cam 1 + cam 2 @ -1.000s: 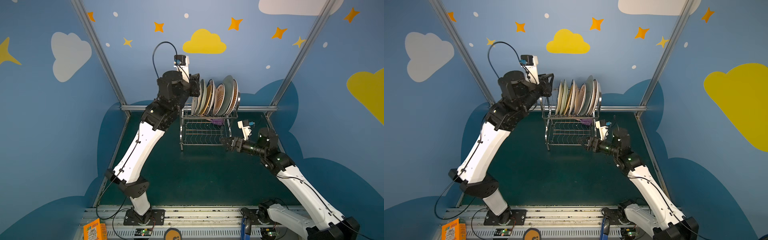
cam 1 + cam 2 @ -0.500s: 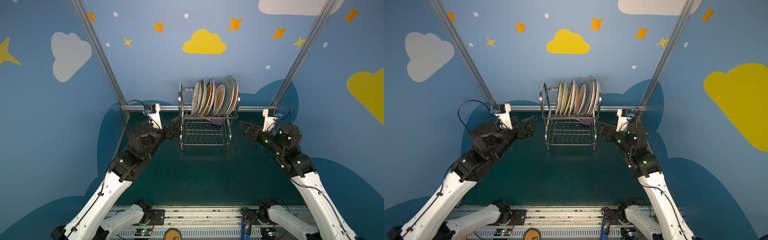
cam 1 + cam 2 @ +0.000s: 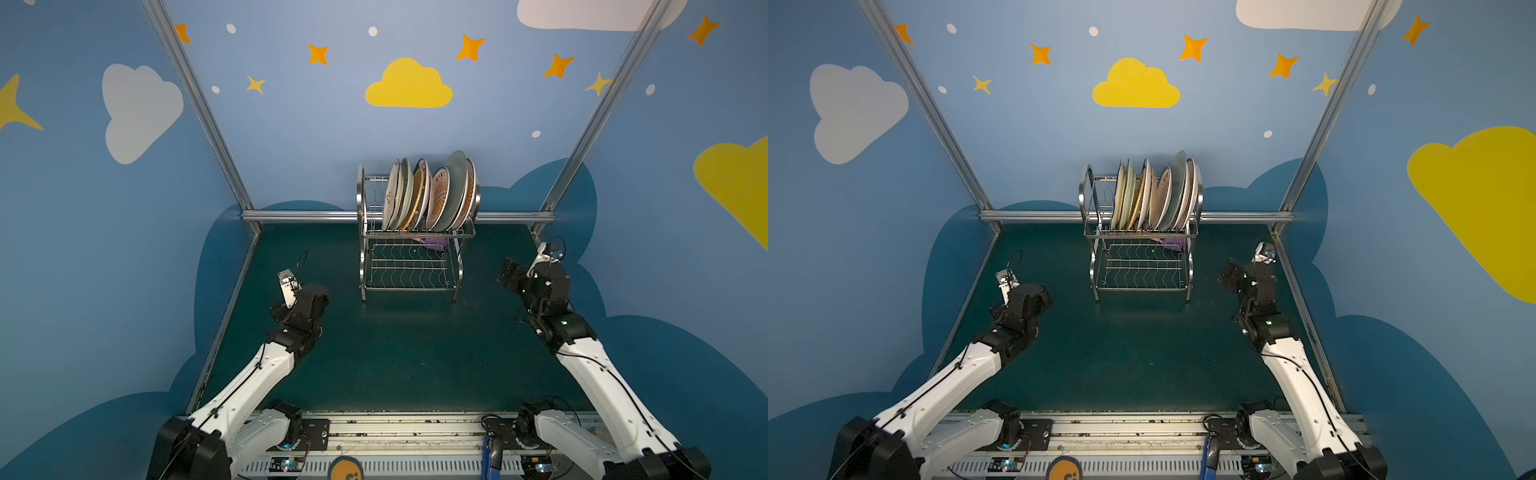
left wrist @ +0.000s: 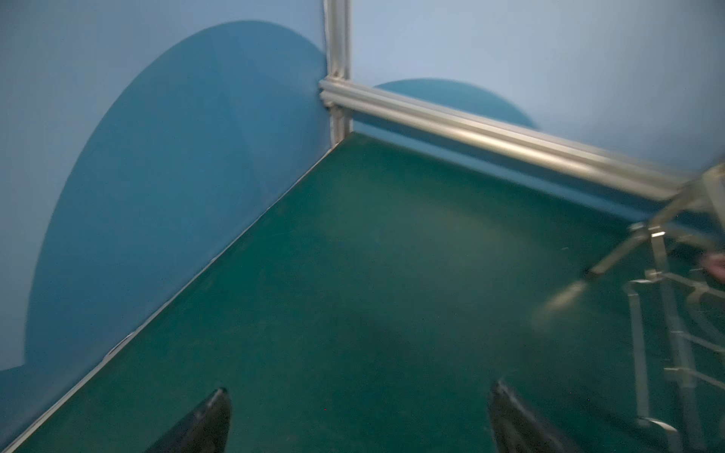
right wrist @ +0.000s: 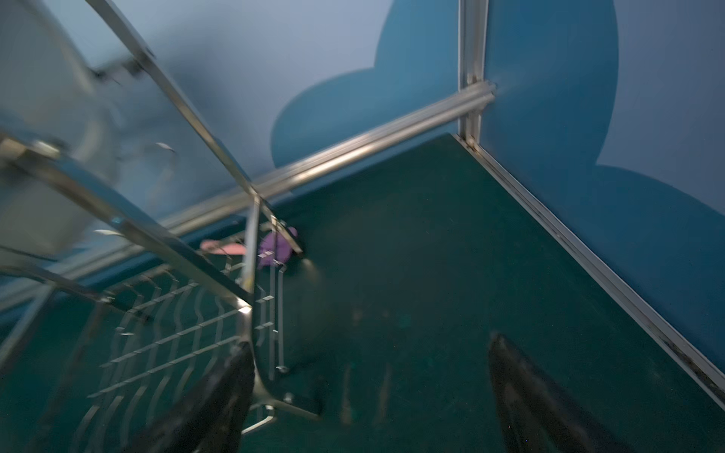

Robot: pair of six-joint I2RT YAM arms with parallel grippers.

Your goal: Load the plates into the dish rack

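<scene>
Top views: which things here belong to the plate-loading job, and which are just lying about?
Job: plates in the upper tier; dish rack; left gripper, right gripper, both open.
Lying about: purple item by the rack's lower tier; blue tool at the front edge.

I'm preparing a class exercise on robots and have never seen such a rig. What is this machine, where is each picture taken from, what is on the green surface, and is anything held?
It is two robot arms, each ending in a two-fingered gripper. Two pictures look down from one overhead camera pair; two come from cameras on the wrists. On the green table stands a steel dish rack, its upper tier holding plates standing on edge. The left gripper and the right gripper are both open and hold nothing.
</scene>
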